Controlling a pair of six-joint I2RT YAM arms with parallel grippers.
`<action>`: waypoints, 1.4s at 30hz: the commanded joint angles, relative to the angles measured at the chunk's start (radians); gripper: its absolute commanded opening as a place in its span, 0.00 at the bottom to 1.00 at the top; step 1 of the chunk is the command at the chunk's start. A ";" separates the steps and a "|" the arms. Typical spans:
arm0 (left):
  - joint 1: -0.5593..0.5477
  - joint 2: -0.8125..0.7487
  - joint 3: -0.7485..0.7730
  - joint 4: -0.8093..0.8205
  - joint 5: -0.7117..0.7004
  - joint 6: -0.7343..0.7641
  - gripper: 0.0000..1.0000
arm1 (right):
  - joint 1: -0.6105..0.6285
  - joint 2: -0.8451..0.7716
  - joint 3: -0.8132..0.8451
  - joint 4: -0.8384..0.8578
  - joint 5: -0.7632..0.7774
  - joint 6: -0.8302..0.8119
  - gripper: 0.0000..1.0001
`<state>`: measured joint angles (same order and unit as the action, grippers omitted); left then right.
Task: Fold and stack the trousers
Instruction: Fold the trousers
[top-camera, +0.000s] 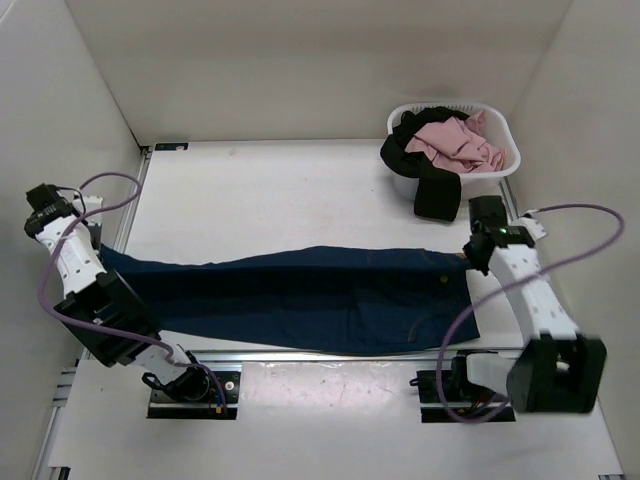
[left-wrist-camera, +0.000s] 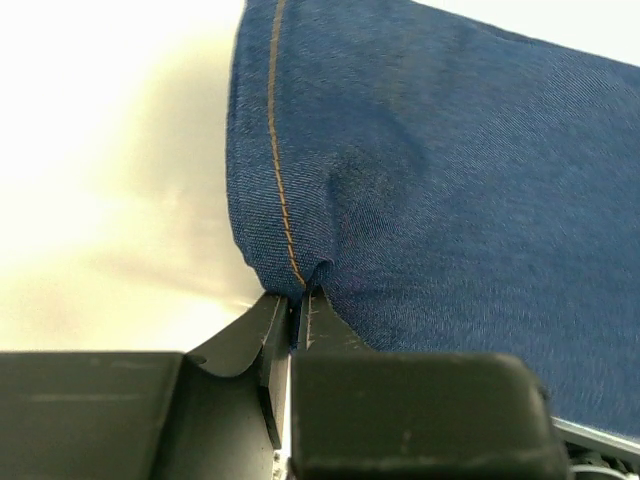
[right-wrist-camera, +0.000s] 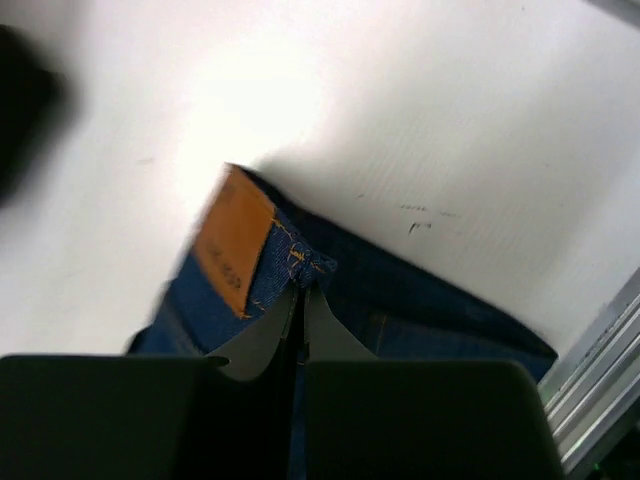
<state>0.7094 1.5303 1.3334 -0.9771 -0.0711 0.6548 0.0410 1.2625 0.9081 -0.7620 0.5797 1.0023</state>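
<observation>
Pinching the trousers (top-camera: 300, 295) at both ends across the table (top-camera: 270, 190).
Top view: they lie stretched left to right by the near edge, waistband rightward, a white basket (top-camera: 455, 106) of black and pink garments (top-camera: 455, 145) behind. Left wrist: left claw (left-wrist-camera: 297, 305) clenched on a denim fold at the orange-stitched seam. Right wrist: right claw (right-wrist-camera: 301, 305) clamped on the waistband beside the tan patch (right-wrist-camera: 235, 240).
</observation>
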 joint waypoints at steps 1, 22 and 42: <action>0.007 -0.038 0.075 0.020 -0.070 0.028 0.14 | -0.015 -0.197 0.058 -0.260 0.031 -0.016 0.00; 0.071 -0.062 -0.274 0.259 -0.053 0.101 0.14 | -0.006 -0.465 -0.138 -0.668 0.087 0.220 0.00; 0.081 -0.053 -0.435 0.285 -0.093 0.092 0.16 | 0.005 -0.477 -0.140 -0.686 0.017 0.228 0.59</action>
<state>0.7834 1.4853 0.8982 -0.7147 -0.1436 0.7536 0.0418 0.7811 0.7181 -1.3273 0.5476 1.2297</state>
